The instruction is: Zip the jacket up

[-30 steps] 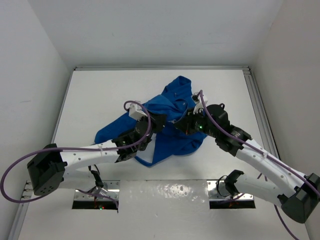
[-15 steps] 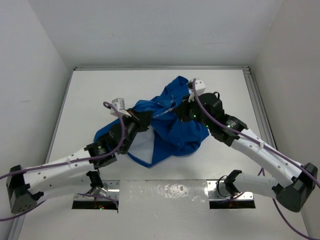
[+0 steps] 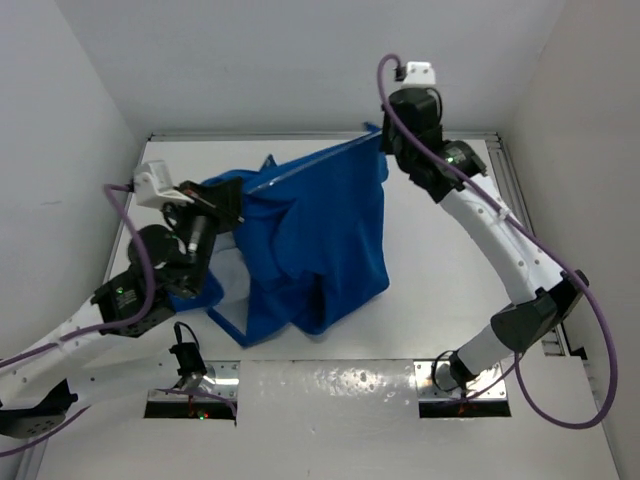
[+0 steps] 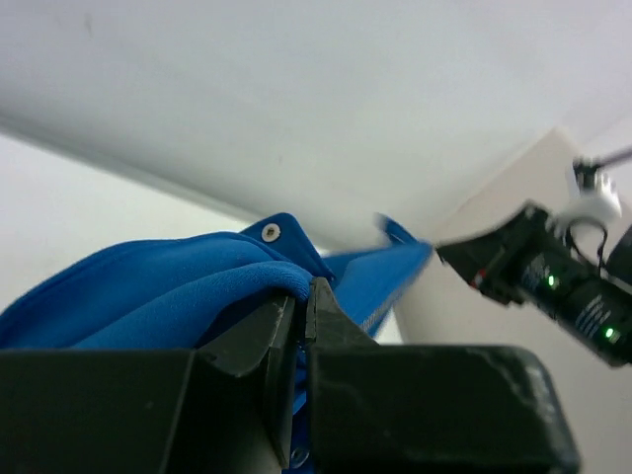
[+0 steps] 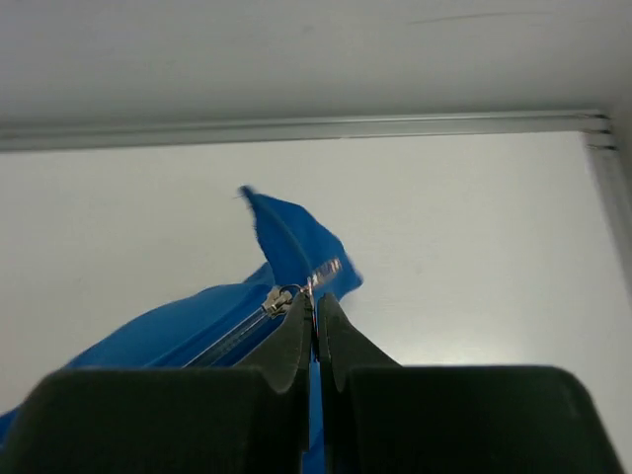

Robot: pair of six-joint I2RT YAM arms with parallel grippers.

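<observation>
Fingers (image 5: 291, 336) of my right gripper (image 5: 314, 301) pinched together on jacket (image 3: 320, 230) edge, just beside what looks like zipper slider (image 5: 279, 296); left gripper (image 4: 304, 286) clamped on fleece fold at other end. Jacket upper edge raised above table (image 3: 440, 290), stretched taut between both arms, bulk sagging toward near side. Zipper (image 5: 232, 341) runs from right fingertips leftward toward left gripper: long axis lies along that span. Right arm nearer slider, so pull along zipper likely falls to it, left arm anchoring cloth

The jacket (image 3: 320, 240) is plain royal blue, its zipper (image 5: 234, 338) silver-white. The table (image 3: 420, 300) is white, the cable (image 3: 380, 90) purple; the left gripper (image 4: 301, 316) and right gripper (image 5: 314, 331) are black.
</observation>
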